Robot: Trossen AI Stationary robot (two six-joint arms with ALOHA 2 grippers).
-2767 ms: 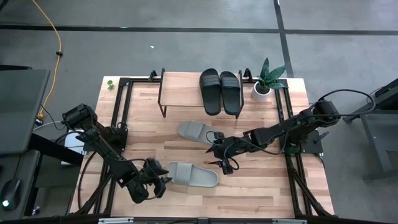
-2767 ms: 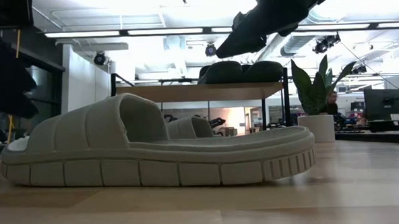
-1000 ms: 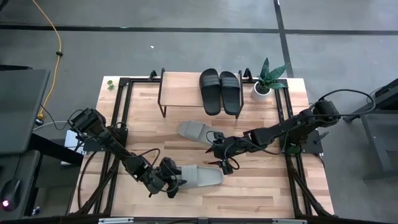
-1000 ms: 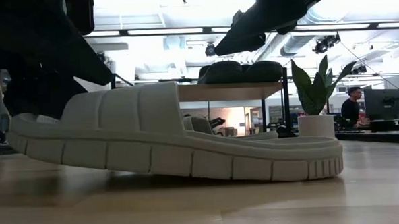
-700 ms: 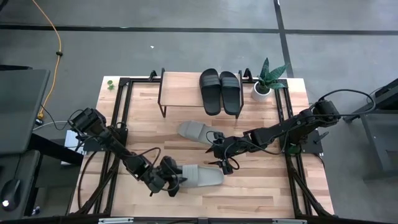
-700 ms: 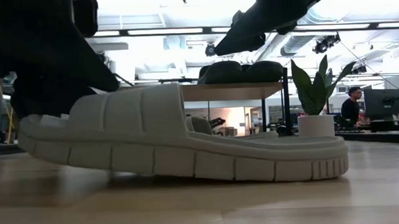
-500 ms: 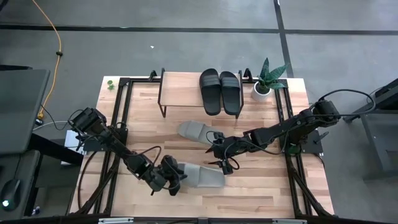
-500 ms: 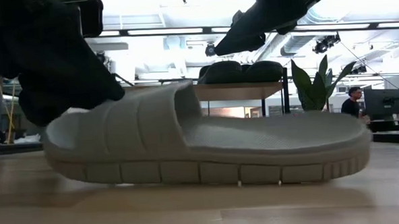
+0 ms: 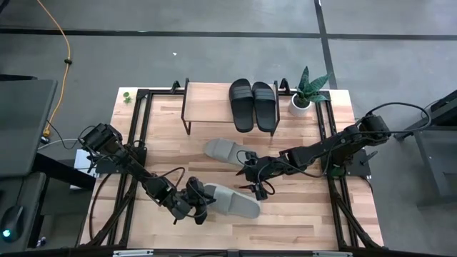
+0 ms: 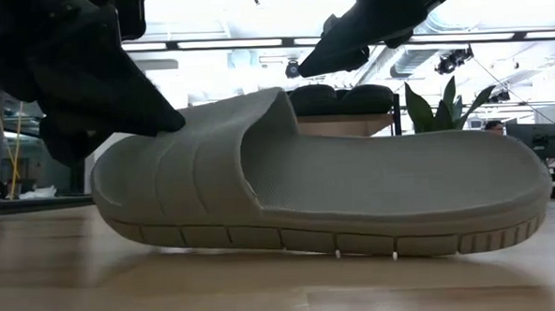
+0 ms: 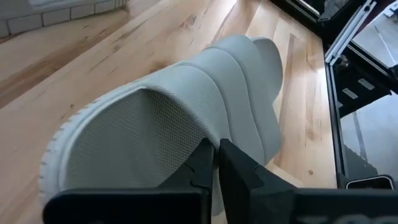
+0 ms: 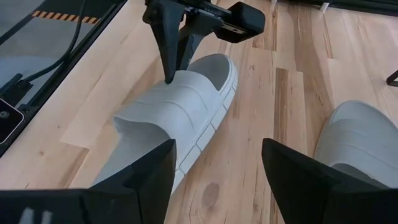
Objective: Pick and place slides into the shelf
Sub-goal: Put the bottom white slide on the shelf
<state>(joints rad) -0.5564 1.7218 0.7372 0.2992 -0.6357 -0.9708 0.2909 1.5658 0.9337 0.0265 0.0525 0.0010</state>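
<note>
Left wrist view shows the light grey ribbed rubber slide (image 11: 205, 118) near the table's (image 9: 300, 207) front edge, its strap pinched by the clenched left claw (image 11: 216, 163). Pickup is in hand (heel barely raised); next comes a lift toward the low light-wood shelf (image 9: 207, 103). Right claw (image 9: 255, 185) hovers spread wide.

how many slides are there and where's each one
4. Two black slides sit side by side on the shelf. One grey slide lies mid-table beside the right pincer. The other grey slide is pinched by the left pincer.

Overhead, table-level and wrist views share one grey slide (image 9: 232, 200).
</note>
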